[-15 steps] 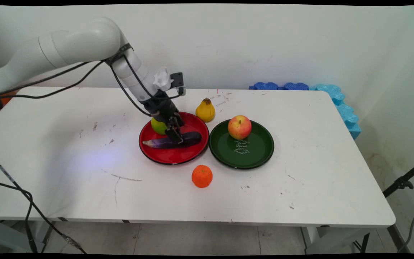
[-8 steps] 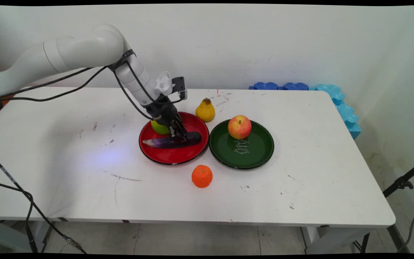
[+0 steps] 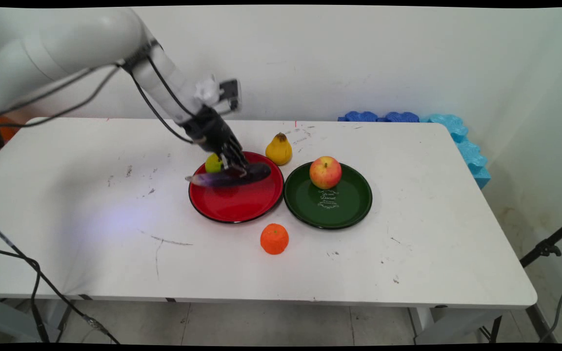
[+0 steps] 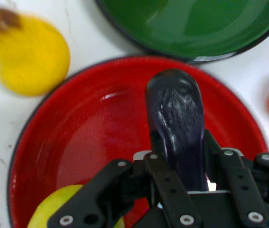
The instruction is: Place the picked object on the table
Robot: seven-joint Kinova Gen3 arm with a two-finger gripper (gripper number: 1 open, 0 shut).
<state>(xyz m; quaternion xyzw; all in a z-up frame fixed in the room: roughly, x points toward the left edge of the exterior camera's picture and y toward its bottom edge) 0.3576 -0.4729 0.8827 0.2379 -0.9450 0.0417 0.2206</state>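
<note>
A white robot arm reaches in from the upper left over a white counter (image 3: 90, 195). Its black gripper (image 3: 236, 168) has its fingers (image 4: 165, 183) closed around the middle of a dark purple eggplant (image 3: 227, 177), holding it lengthwise just above a red plate (image 3: 242, 207). In the hand view the eggplant (image 4: 177, 118) sticks out from between the fingers over the bare red plate (image 4: 77, 142).

A green apple (image 3: 212, 163) sits at the far left rim of the red plate, just behind the gripper. A yellow pear (image 3: 279, 150) stands on the counter just beyond the plate's far right edge. Right beside the red plate is a dark green plate (image 3: 330, 209) with a red and yellow apple (image 3: 325, 172) resting on its far side. An orange (image 3: 274, 239) sits on the counter near the front, between the two plates. Blue foam pieces (image 3: 456, 134) line the far right corner of the counter.
</note>
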